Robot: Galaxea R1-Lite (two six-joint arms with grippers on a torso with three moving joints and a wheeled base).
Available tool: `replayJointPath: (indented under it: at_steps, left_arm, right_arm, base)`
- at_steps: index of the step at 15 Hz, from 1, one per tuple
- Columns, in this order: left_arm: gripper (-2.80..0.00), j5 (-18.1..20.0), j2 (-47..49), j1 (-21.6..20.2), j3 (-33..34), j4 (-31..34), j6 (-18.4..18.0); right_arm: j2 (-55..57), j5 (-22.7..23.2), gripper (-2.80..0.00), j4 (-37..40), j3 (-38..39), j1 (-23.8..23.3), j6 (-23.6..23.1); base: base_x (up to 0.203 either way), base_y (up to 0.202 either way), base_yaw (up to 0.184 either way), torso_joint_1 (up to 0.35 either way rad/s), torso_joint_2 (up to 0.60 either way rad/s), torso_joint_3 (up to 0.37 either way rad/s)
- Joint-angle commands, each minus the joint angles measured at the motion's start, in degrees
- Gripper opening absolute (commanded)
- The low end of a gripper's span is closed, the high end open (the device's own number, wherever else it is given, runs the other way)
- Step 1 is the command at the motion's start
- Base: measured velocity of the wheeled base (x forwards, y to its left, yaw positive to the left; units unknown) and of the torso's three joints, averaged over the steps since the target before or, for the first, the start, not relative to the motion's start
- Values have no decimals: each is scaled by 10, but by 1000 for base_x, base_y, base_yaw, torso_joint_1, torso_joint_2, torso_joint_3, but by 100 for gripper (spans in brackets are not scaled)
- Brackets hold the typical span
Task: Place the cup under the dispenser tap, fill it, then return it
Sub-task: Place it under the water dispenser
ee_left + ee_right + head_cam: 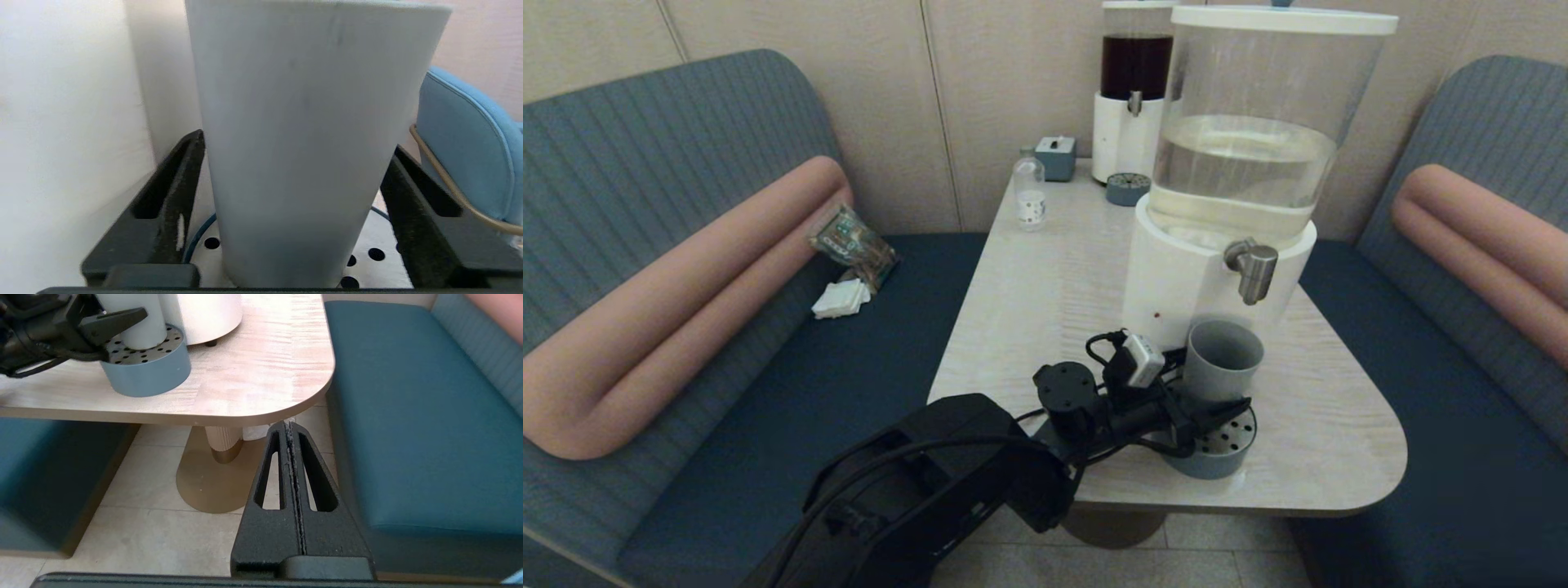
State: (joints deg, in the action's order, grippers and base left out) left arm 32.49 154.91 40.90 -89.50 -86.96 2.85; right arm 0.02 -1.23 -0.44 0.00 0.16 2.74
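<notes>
At the near edge of the counter (1029, 286), the left end effector (1213, 400) reaches in from the left and straddles the cup (1223, 359) low on its sides with open fingers, not gripping it. The cup stands upright on the perforated grey-blue drip tray (1225, 449), just below the dispenser tap (1252, 269) of the white-based dispenser (1241, 163). Farther right, below the counter's edge, the right end effector (291, 426) hangs over the floor, fingers pressed together.
</notes>
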Motion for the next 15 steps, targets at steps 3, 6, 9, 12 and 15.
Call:
replayJointPath:
  at_steps: [3,6,9,12,15]
  left_arm:
    - [0,0,-35,0,22,-7,1]
    - [0,0,-87,0,89,-7,1]
    - [0,0,-123,0,166,-7,0]
    - [0,1,-165,0,240,-7,-2]
    - [0,0,-198,0,304,-7,-8]
  right_arm:
    - [1,0,-280,0,1,0,0]
    - [1,0,-280,0,1,0,0]
    - [1,0,-280,0,1,0,0]
    - [1,0,-280,0,1,0,0]
    - [1,0,-280,0,0,0,0]
  base:
    - [0,0,0,0,0,0]
    - [0,0,0,0,0,0]
    - [0,0,0,0,0,0]
    - [0,0,0,0,0,0]
    - [0,0,0,0,0,0]
